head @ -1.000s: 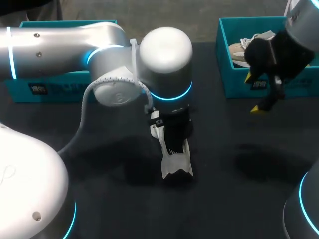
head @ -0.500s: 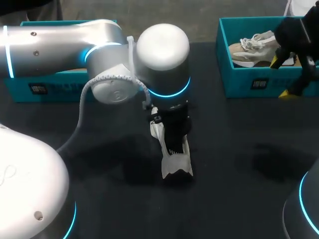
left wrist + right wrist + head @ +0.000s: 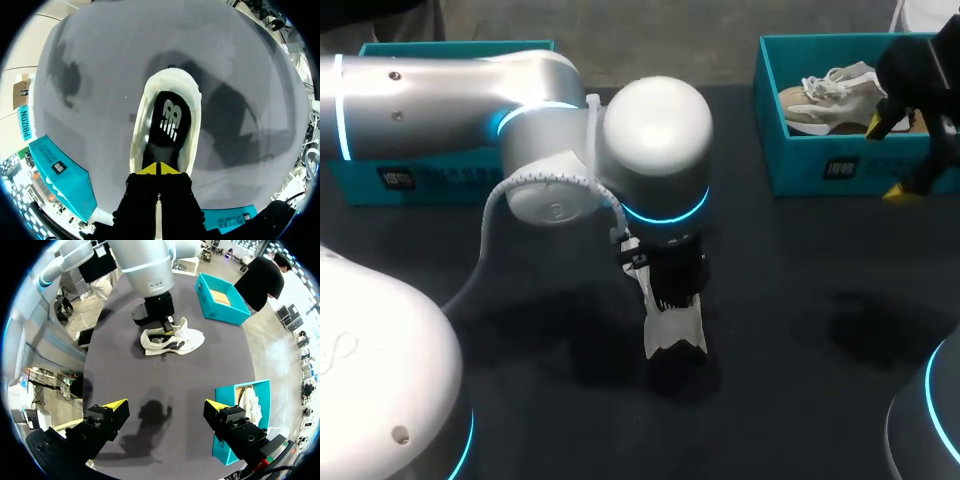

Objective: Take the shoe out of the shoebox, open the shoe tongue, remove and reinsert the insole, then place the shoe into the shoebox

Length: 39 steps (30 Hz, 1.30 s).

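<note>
Shoe [image 3: 676, 330], white with a black lining, lies at the middle of the dark table [image 3: 800, 400], well apart from both teal boxes and from every table edge in the head view. The left arm [image 3: 470, 100] comes in from the left edge and bends down over it. In the left wrist view the left gripper [image 3: 158, 169] has its yellow tips pressed together at the near rim of the shoe's opening; whether some thin part is pinched between them I cannot tell. A broad stretch of tabletop shows between the shoe and the shoebox [image 3: 820, 170] at the upper right, which holds a second, pale shoe [image 3: 825, 90]. The right gripper [image 3: 888, 158] hangs in the air at that box's front wall near the right edge of the frame, fingers spread wide with nothing between them. Another teal box [image 3: 430, 178] sits at the upper left, partly behind the left arm.
</note>
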### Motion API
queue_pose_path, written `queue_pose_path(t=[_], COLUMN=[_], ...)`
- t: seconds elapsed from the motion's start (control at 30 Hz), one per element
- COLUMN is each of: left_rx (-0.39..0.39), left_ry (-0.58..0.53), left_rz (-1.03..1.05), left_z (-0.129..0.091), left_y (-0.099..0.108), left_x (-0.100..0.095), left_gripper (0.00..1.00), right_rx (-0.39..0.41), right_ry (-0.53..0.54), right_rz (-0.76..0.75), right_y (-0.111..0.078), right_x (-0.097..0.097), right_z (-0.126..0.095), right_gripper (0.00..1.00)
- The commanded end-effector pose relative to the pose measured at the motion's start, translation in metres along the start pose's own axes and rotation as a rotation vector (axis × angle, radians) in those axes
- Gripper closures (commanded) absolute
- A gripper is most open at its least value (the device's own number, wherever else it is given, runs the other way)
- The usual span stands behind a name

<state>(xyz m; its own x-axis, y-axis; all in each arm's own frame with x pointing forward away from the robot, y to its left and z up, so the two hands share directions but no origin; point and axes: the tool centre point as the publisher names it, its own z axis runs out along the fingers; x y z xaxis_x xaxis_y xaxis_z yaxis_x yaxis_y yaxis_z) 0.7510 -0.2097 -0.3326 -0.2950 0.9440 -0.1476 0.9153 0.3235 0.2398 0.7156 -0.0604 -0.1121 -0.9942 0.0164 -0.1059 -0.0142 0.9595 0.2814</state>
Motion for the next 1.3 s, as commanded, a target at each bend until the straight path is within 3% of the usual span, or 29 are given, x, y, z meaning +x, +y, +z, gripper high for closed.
queue_pose_path(t=[0.03,0.07,0.97,1.3], left_rx=[-0.003,-0.002,0.028,0.045], left_ry=[0.013,0.012,0.108,0.102], left_rz=[0.004,0.005,0.044,0.057], left_z=[0.003,0.003,0.012,0.001], left_y=[-0.001,-0.001,0.009,0.024], left_x=[0.0,0.0,0.0,-0.004], left_gripper=[0.31,0.0,0.0,0.0], right_rx=[0.003,0.003,0.003,0.003], right_ry=[0.002,0.002,0.002,0.002], right_rz=[0.001,0.001,0.001,0.001], right_y=[0.001,0.001,0.001,0.001], right_x=[-0.001,-0.001,-0.001,-0.001], right_z=[0.001,0.001,0.001,0.001], right_gripper=[0.0,0.0,0.0,0.0])
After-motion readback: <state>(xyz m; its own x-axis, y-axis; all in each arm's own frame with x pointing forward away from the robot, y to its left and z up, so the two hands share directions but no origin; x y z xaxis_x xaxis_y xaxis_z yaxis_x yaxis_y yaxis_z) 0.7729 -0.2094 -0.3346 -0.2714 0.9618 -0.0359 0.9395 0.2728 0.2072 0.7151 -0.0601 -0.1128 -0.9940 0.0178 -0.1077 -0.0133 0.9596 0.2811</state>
